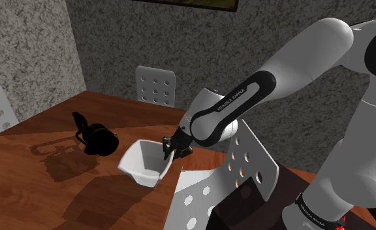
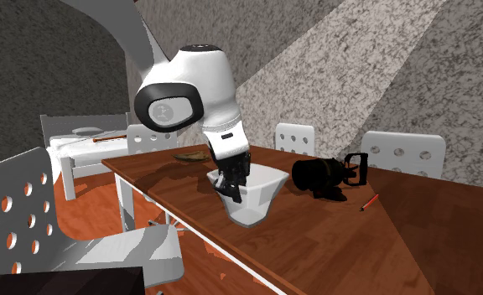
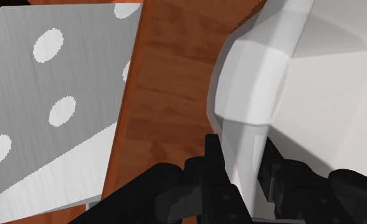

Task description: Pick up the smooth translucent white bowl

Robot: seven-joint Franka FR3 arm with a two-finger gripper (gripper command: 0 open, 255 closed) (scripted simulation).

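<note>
- Wooden desk (image 1: pixel 43 189): reddish-brown; a far corner visible in shoulder view.
- White arm (image 1: pixel 297 59): reaches down over the desk's near edge; upper links run out of frame.
- Perforated white chair (image 1: pixel 245 163): tucked at that same edge, seat partly hidden by the stand.
- White bowl (image 1: pixel 141 163): angular, sits close to the desk edge by the chair. Can't tell if its base touches the wood.
- Black kettle (image 1: pixel 98 138): further in from the edge, beside the bowl, not touching it; details hard to read.
- Gripper (image 3: pixel 243 156): clamped on the bowl's wall, one finger outside, other inside; fingers (image 3: pixel 212 153) partly hidden by the wall.
- Red pencil (image 2: pixel 368 202): on the desk beyond the kettle, tiny.
</note>
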